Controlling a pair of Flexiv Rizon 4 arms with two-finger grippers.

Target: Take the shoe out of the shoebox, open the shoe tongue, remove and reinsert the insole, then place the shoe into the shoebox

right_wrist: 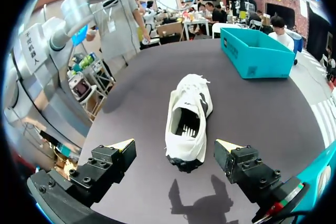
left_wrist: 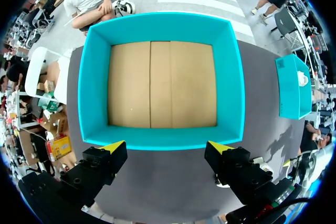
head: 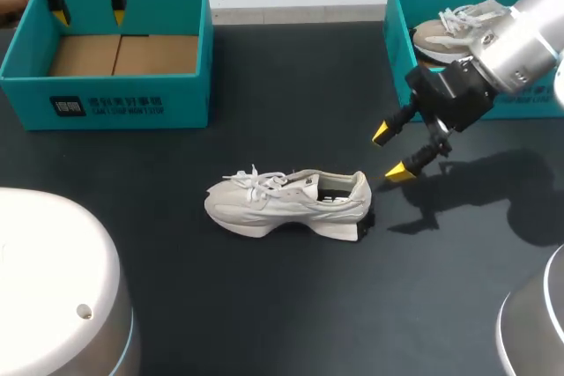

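Your right gripper [head: 389, 153] stands spread right of the white lace-up sneaker [head: 286, 202], likely light and pliable; grip its firmer heel [head: 357, 207].

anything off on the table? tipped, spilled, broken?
Nothing stands out. The white shoe sits upright on its sole; the left shoebox is empty, a second shoe lies in the right shoebox. The left gripper and right gripper are open, touching nothing.
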